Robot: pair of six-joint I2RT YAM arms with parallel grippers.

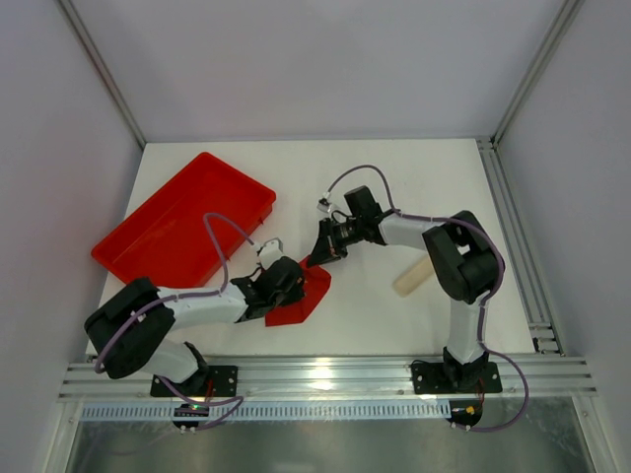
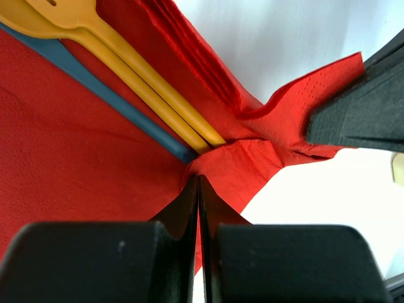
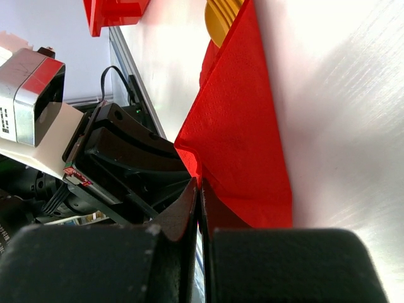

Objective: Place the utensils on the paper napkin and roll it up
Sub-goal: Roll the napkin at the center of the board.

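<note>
The red paper napkin (image 1: pixel 304 296) lies partly folded on the table between the arms. Yellow utensils (image 2: pixel 148 85) lie side by side inside its fold; their ends also show in the right wrist view (image 3: pixel 221 16). My left gripper (image 2: pixel 199 183) is shut on a pinched fold of the napkin (image 2: pixel 76 164) just below the utensils' ends. My right gripper (image 3: pixel 200 184) is shut on the napkin's edge (image 3: pixel 243 139) from the far side, and one of its fingers (image 2: pixel 363 110) shows in the left wrist view. In the top view the two grippers (image 1: pixel 288 278) (image 1: pixel 321 252) meet over the napkin.
A large rigid red tray (image 1: pixel 187 222) stands at the back left and shows in the right wrist view (image 3: pixel 113 11). A tan piece (image 1: pixel 414 277) lies on the table to the right of the napkin. The left arm's wrist (image 3: pixel 120 158) is close beside my right gripper.
</note>
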